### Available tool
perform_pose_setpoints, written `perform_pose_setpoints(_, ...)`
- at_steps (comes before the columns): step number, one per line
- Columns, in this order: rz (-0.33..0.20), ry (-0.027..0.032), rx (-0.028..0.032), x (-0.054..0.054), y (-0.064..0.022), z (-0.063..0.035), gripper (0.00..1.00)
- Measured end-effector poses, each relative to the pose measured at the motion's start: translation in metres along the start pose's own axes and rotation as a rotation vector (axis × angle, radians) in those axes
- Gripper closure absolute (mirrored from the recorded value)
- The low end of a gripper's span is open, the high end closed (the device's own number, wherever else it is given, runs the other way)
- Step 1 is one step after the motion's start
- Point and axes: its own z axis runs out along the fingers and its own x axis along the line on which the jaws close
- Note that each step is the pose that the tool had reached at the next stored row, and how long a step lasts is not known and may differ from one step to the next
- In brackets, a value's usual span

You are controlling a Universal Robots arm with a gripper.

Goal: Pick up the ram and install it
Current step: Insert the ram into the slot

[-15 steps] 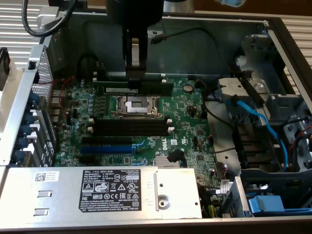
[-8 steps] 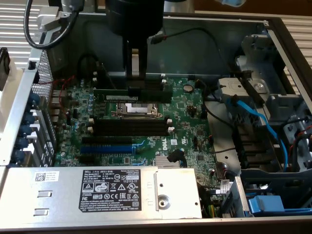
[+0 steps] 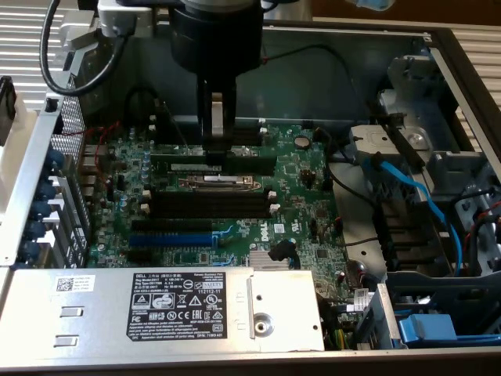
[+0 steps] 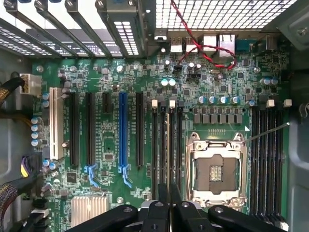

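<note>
- Exterior view: gripper (image 3: 218,147), narrow, clamps the ram (image 3: 176,162) edge-down over the slots (image 3: 196,205) near the socket (image 3: 219,182).
- Installing step, I judge; seating calls for lining up with one slot, then straight pressure.

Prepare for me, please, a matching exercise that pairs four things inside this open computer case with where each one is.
Things
1. long, thin dark-green ram stick
2. square silver processor socket
3. light-blue flat cable
4. finned silver heatsink

Places
A. beside the labelled grey metal box
B. gripped by the black gripper
C. between two banks of long black memory slots
D. off the green board, at the exterior view's right

Pairs: 1-B, 2-C, 3-D, 4-A
</note>
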Motion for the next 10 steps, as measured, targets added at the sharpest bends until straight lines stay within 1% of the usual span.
perform_pose_setpoints(6, 0.000, 0.0003, 0.0001, 0.0022, 0.0001, 0.0102, 0.88)
perform_pose_setpoints(10, -0.002, 0.0003, -0.0005, 0.0030, 0.0001, 0.0116, 0.88)
